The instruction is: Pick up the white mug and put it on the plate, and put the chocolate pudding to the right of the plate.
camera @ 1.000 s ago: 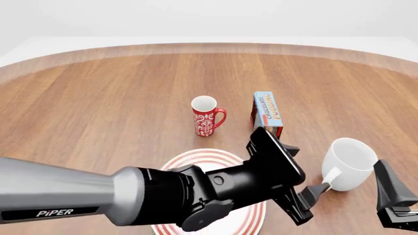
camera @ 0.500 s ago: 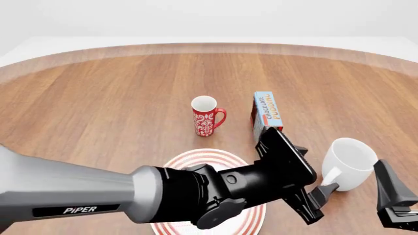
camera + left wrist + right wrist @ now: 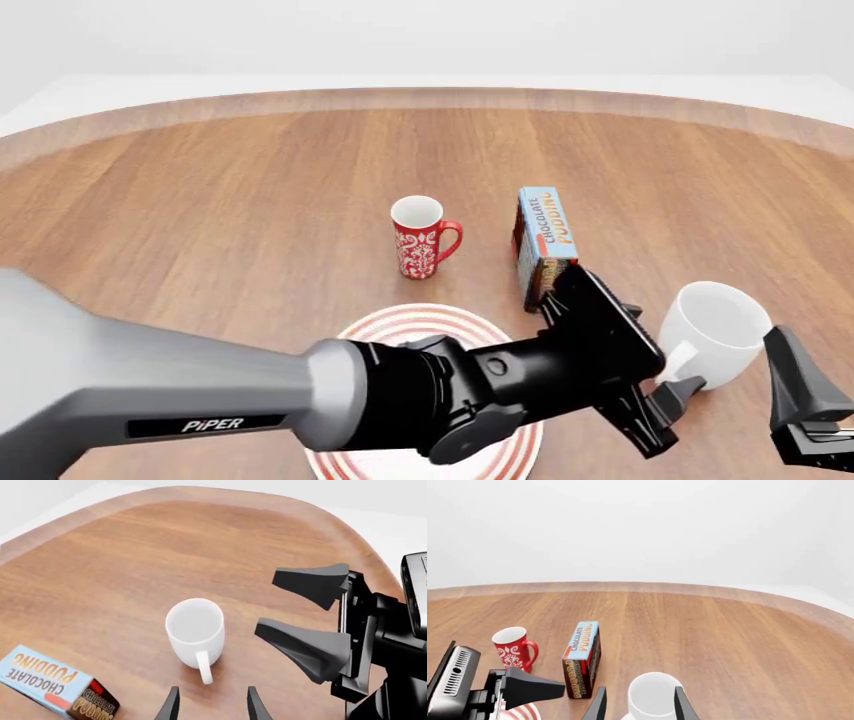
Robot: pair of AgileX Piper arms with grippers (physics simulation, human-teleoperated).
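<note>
The white mug [image 3: 721, 330] stands upright at the right front of the table, its handle toward me. My left gripper [image 3: 663, 412] reaches across from the left and is open, with its fingertips just short of the mug's handle [image 3: 203, 667] and nothing between them. My right gripper [image 3: 798, 395] waits open just right of the mug, apart from it; in the right wrist view the white mug [image 3: 654, 697] sits just beyond its fingers. The plate [image 3: 400, 325] lies under my left arm, mostly hidden. The chocolate pudding [image 3: 547, 240] stands on edge behind the mug.
A red mug [image 3: 424, 240] with a white pattern stands behind the plate, left of the pudding box. My left arm [image 3: 267, 400] spans the front of the table over the plate. The table's far edge runs well behind my right gripper.
My left gripper has slid rightward, closing in on the white mug's handle. The mug, the box and my right arm have stayed put.
</note>
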